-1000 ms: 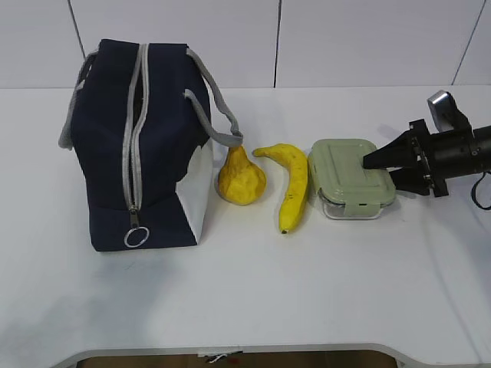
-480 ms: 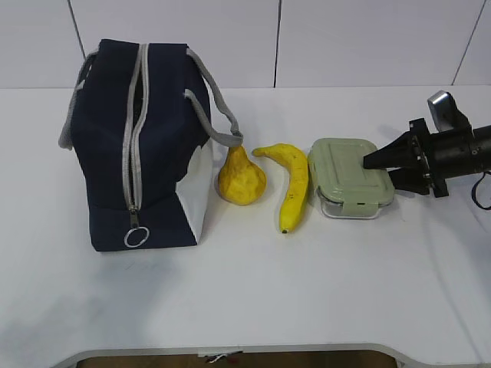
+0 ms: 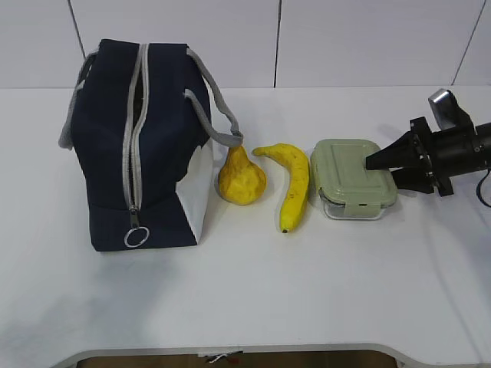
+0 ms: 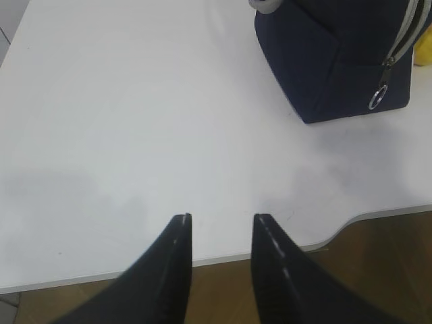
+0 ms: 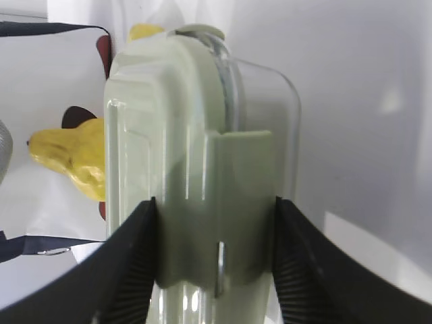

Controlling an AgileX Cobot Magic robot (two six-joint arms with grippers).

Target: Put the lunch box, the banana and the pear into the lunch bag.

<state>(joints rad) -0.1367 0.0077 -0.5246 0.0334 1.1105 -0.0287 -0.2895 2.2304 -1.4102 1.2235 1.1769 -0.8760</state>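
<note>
Your lunch bag [image 3: 142, 146] stands at the left of the table [image 3: 253, 291], biggest item by far. Its grey zipper [image 3: 132, 138] runs down the facing panel with the ring pull [image 3: 136, 238] near the bottom. You can't tell from here how far it's unzipped. Nothing is visibly inside it.

Next, the lunch box [image 3: 351, 178] sits on the table at the right, green lid on. Your right gripper [image 3: 387, 165] is at its right end. In the wrist view the two fingers [image 5: 128, 270] flank the box's end around the lid latch, with the box filling the gap between them. They look to be touching or nearly so, but you cannot tell if it's a firm grip. The box does not look lifted yet.

The banana [image 3: 291, 184] lies just left of the box, on the table, untouched.

The pear [image 3: 241, 179] rests upright beside the bag's white side panel, just left of the banana.

Your left gripper [image 4: 221, 233] hovers over bare table near the front edge, fingers parted, holding nothing. The bag is off to its upper right.

Progress: nothing packed. All three items are still outside, so box, banana and pear all remain.
</note>
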